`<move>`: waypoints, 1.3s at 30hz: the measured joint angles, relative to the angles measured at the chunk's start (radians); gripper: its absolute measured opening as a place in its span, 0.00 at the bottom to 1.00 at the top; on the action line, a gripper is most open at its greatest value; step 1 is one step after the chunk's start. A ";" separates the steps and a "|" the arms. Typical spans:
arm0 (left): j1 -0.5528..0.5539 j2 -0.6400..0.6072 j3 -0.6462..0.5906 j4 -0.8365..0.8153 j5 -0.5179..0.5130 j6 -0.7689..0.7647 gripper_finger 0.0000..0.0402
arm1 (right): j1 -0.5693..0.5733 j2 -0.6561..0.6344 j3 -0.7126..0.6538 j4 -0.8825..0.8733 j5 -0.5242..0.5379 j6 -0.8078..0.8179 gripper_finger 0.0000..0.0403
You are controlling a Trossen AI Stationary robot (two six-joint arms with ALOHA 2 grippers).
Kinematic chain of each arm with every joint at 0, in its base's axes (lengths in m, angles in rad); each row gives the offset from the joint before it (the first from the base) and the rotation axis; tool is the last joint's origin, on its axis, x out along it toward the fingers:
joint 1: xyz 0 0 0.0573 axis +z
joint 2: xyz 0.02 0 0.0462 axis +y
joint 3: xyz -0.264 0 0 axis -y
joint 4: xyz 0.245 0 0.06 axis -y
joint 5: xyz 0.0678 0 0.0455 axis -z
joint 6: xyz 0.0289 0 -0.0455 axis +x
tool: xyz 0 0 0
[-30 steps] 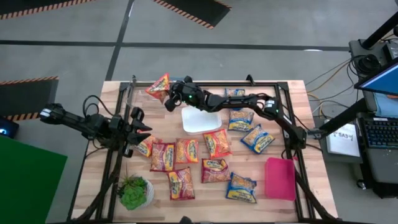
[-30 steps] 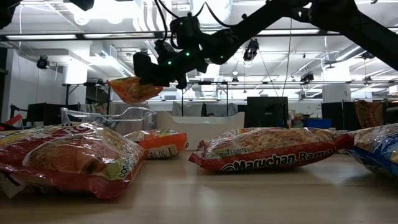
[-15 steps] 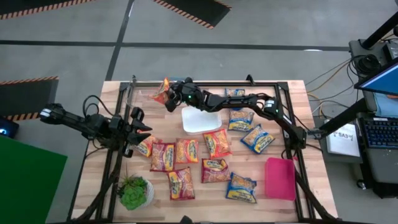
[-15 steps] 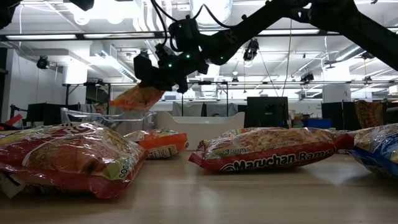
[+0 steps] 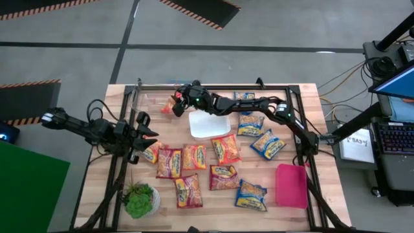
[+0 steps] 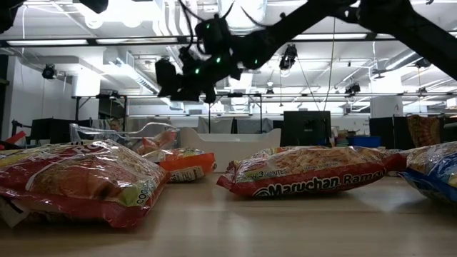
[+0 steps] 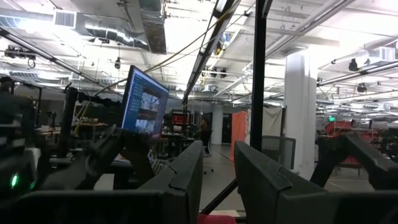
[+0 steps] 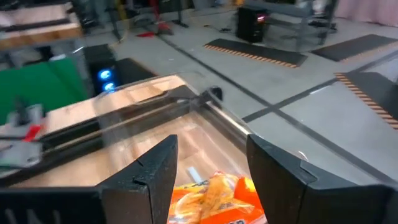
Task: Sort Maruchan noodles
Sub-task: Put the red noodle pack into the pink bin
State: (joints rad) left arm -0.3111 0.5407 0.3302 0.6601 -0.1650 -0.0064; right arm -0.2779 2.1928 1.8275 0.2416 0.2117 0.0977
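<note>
An orange Maruchan packet (image 5: 169, 105) lies tilted inside the clear bin (image 5: 139, 97) at the table's far left; it also shows in the low view (image 6: 161, 139) and the right wrist view (image 8: 214, 190). My right gripper (image 5: 184, 98) hangs open above that packet, apart from it, with the packet seen between the fingers. Several more packets (image 5: 194, 156) lie flat on the table's middle and near part. My left gripper (image 5: 147, 133) waits open at the left edge, just beside an orange packet (image 5: 151, 152).
A white bin (image 5: 208, 125) sits right of the clear bin, under the right arm. A pink bin (image 5: 291, 185) lies at the near right and a green potted plant (image 5: 139, 200) at the near left. Blue packets (image 5: 267, 144) lie toward the right.
The right gripper has let go of the orange packet it held above the far-left corner. The packet tipped, then fell into the clear bin, where it now lies. The gripper has stayed above the bin.
</note>
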 joint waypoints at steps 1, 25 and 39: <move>0.000 0.000 0.000 -0.001 0.000 -0.001 0.19 | 0.000 -0.019 0.000 -0.018 -0.025 -0.009 0.44; 0.013 0.124 0.048 -0.067 -0.271 -0.052 0.14 | 0.268 -0.772 -0.675 -0.255 -0.160 -0.115 0.19; 0.010 0.412 0.319 -0.632 -0.104 -0.295 0.01 | 0.411 -1.059 -1.046 -0.200 -0.159 0.068 0.09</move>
State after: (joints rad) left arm -0.3009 0.9527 0.6491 0.0279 -0.2686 -0.3019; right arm 0.1328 1.1338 0.7818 0.0415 0.0525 0.1652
